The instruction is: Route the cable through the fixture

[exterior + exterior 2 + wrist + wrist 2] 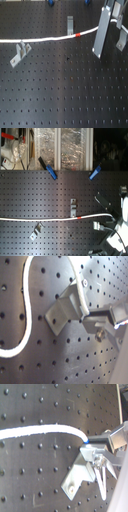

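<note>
The cable (45, 39) is a thin white cord crossing both exterior views from the left edge to the gripper. Its red-orange band (78, 35) lies right of the middle. One grey metal fixture (70, 23) stands just behind the cable's line. A second fixture (20, 53) stands close in front of it at the first exterior view's left. My gripper (107, 42) is at the first exterior view's upper right, shut on the cable partway along. In the second wrist view the cable (40, 431) runs into the fingers (82, 471). The second exterior view shows the cable (45, 219), the band (80, 217) and the gripper (111, 228).
The work surface is a black perforated board (65, 95). Two blue clamps (50, 172) (95, 173) sit at its far edge in the second exterior view, with shelving and clutter behind. In the first wrist view the cable (26, 311) curves beside the grey fingers (62, 311).
</note>
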